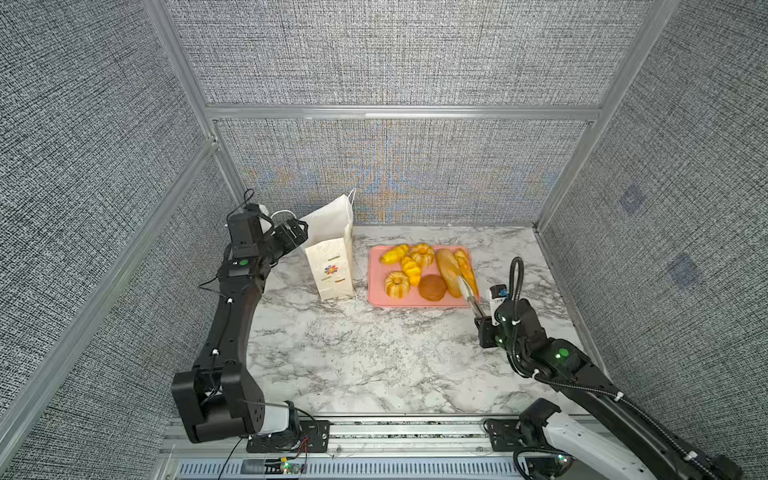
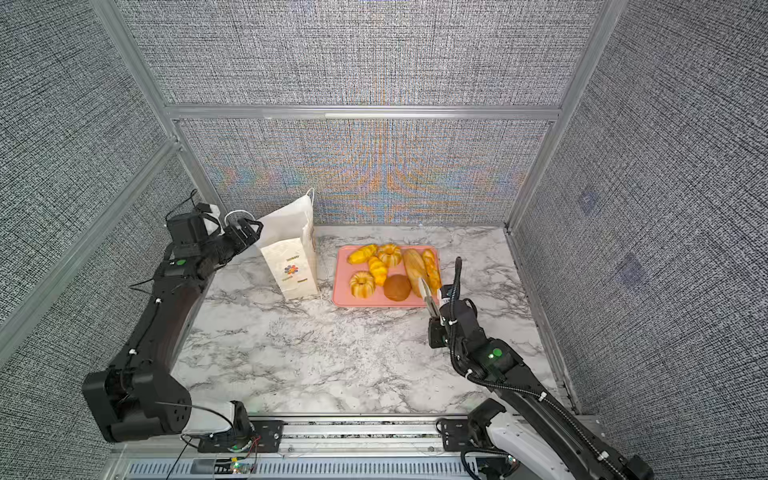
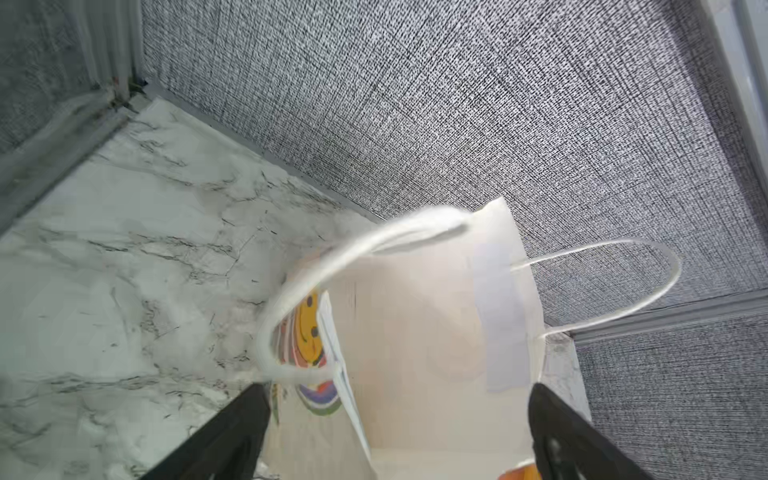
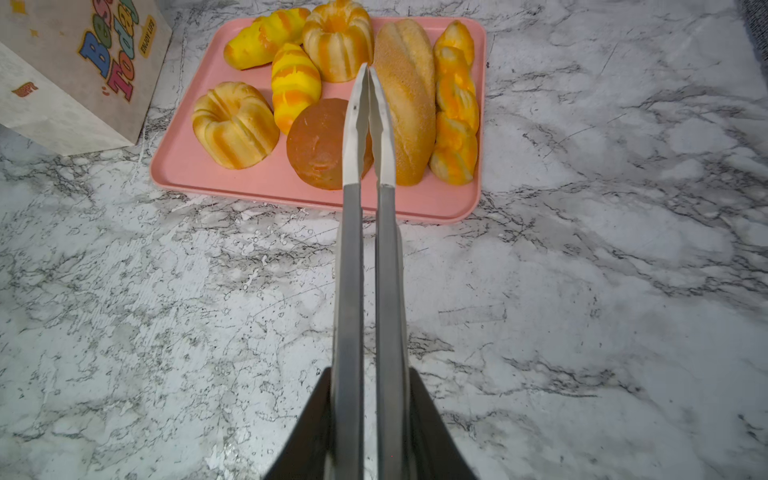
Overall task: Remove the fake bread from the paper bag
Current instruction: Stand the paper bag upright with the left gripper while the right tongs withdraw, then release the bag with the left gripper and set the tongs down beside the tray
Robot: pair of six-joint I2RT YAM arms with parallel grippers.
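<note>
Nearest to me, my right end effector is clamped narrow on the handles of metal tongs. The tongs reach straight ahead over the marble worktop, their two blades pressed almost together and holding nothing.

The tips hang over the pink tray, above the gap between the round brown bun and the long loaf. The fake bread lies on this tray, seven pieces in all. The long loaf and the twisted loaf lie side by side, their long axes running away from me, nearly parallel with the tongs. Two ring buns and two croissant rolls lie to the left of them.

Further left, just beside the tray but apart from it, the paper bag stands upright on its base. Its long axis is vertical and its mouth faces up.

Farthest back, my left end effector is at the bag's top edge. Its jaws are spread wide and grip nothing, with a blurred cord handle loose in front of them. This arm is much the nearer one to the bag.

In the left wrist view there is a small orange patch at the frame edge. I cannot tell whether it is bread inside the bag. I judge the bag emptied or nearly so, and any last piece would lie straight down through its mouth.
</note>
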